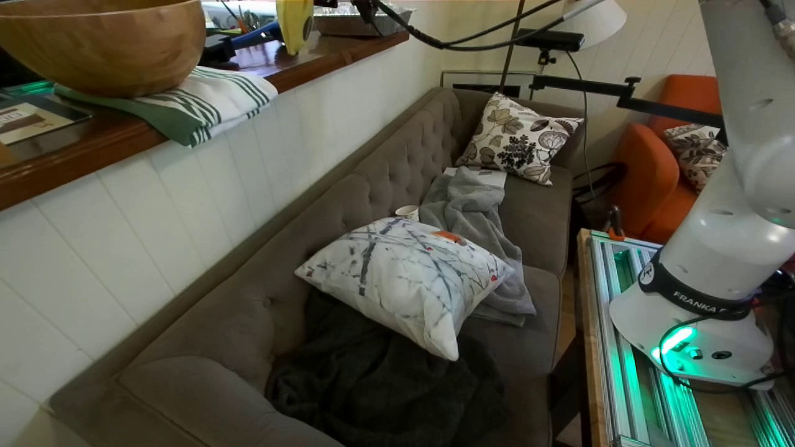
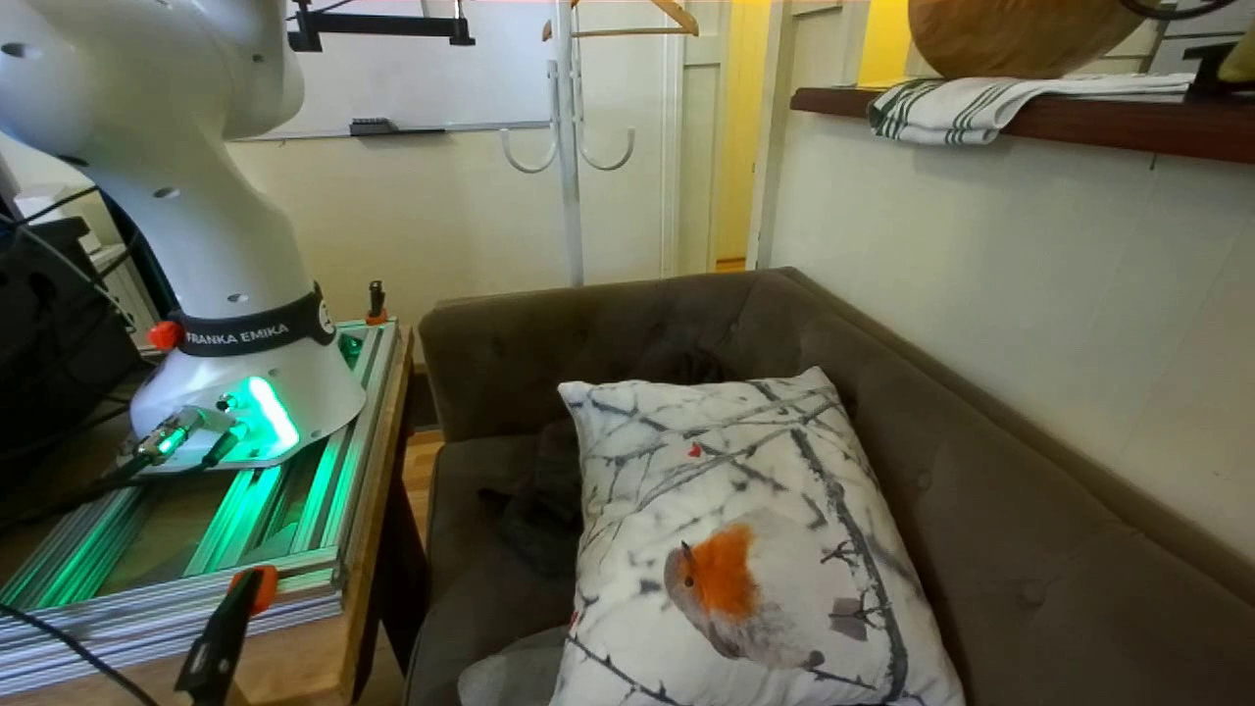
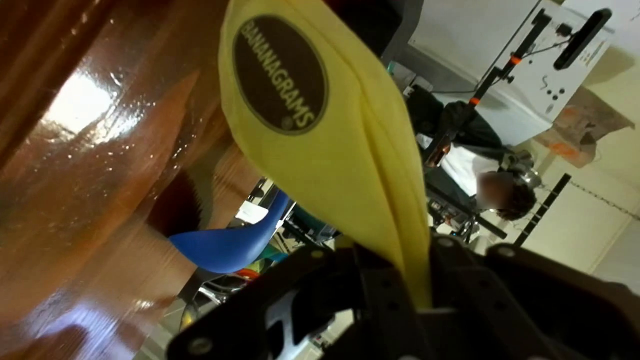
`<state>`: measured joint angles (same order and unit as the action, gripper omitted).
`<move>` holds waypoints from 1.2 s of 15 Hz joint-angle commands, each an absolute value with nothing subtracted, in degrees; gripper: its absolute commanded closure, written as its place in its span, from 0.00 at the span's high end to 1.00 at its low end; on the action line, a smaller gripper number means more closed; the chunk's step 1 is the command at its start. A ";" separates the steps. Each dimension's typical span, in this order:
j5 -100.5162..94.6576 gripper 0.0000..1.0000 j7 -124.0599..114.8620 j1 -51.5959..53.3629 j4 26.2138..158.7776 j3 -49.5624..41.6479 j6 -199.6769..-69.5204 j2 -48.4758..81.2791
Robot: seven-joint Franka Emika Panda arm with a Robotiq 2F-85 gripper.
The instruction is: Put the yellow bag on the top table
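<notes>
In an exterior view, a bowl (image 1: 112,46) is sitting on a towel (image 1: 220,99) at the left of a shelf (image 1: 338,60), and the bag (image 1: 294,25) is showing between the bowl and a tray (image 1: 366,25). In the wrist view, the bag is poking out of the gripper (image 3: 410,255). Below the shelf, a couch (image 1: 335,217) is standing. A pillow (image 1: 404,273) is lying on it, and a cup (image 1: 407,213) is resting just behind. To the right, a robot arm (image 1: 733,242) is standing on a table (image 1: 592,347).

"BANANAGRAMS" stands on the yellow bag (image 3: 335,150), "FRANKA EMIKA" on the arm's (image 2: 211,216) black band (image 2: 260,328).
</notes>
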<state>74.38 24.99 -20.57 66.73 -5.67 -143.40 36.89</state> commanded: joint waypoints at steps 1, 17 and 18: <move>77.18 0.04 19.97 -20.19 55.83 -5.01 -149.75 44.97; 54.75 0.88 10.61 -11.83 53.71 -23.01 -155.83 49.50; 52.49 0.94 9.90 -11.08 54.13 -24.90 -153.82 48.96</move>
<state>59.31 14.31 -13.74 52.11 -19.10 -157.59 50.77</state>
